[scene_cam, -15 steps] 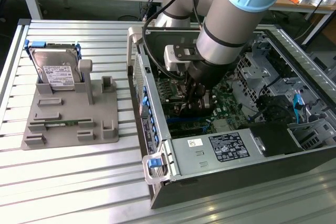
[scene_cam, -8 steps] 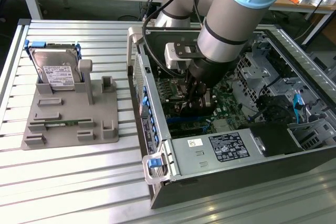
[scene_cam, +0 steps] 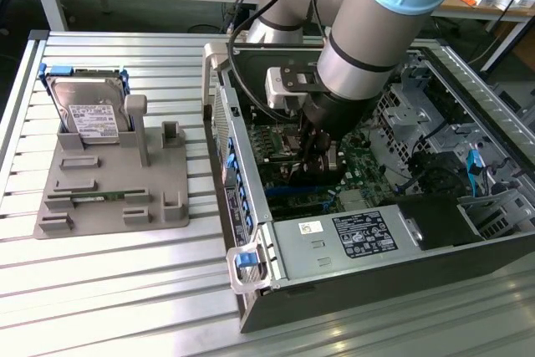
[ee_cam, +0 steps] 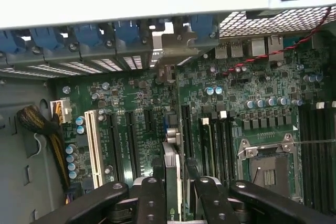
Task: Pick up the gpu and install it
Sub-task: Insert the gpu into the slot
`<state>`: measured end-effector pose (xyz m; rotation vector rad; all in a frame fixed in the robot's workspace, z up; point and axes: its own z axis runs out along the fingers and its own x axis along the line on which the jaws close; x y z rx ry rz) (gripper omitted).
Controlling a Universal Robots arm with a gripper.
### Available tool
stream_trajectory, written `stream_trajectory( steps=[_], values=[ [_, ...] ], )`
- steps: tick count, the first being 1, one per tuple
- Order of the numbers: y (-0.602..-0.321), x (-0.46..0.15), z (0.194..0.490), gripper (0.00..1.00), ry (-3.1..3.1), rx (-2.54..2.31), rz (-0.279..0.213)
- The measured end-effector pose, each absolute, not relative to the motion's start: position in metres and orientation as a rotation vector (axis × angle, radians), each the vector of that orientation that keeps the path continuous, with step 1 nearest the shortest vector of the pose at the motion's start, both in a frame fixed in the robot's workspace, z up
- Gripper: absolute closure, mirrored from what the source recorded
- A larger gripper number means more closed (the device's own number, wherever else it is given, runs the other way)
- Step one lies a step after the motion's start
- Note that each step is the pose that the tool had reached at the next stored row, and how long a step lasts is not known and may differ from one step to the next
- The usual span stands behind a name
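Note:
The gpu (ee_cam: 171, 162) appears edge-on in the wrist view, a thin dark card running from between my fingers toward the case's rear wall. Its silver end bracket (ee_cam: 176, 43) lies against the rear slot openings, beside the blue latches. My gripper (ee_cam: 176, 203) is shut on the card, with one black finger (ee_cam: 151, 200) on each side. The card stands upright over the black expansion slots of the green motherboard (ee_cam: 257, 93); whether it is pushed fully into a slot I cannot tell. In the exterior view my gripper (scene_cam: 311, 160) reaches down inside the open PC case (scene_cam: 251, 223).
A grey fixture (scene_cam: 109, 206) at the exterior view's left carries a silver hard drive (scene_cam: 88, 110) and a narrow green memory stick (scene_cam: 100, 198). Inside the case are a white slot (ee_cam: 93, 145), a cable bundle (ee_cam: 39, 121), the CPU socket (ee_cam: 268, 166) and a power supply (scene_cam: 364, 236).

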<state>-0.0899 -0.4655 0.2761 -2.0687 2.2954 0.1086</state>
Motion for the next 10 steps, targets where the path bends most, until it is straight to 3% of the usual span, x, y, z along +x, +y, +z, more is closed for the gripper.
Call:
stream_trajectory(
  steps=[10],
  values=[
    [-0.4650, -0.0959, 0.2765, 0.74, 2.296, -2.068, 0.109]
  ],
)
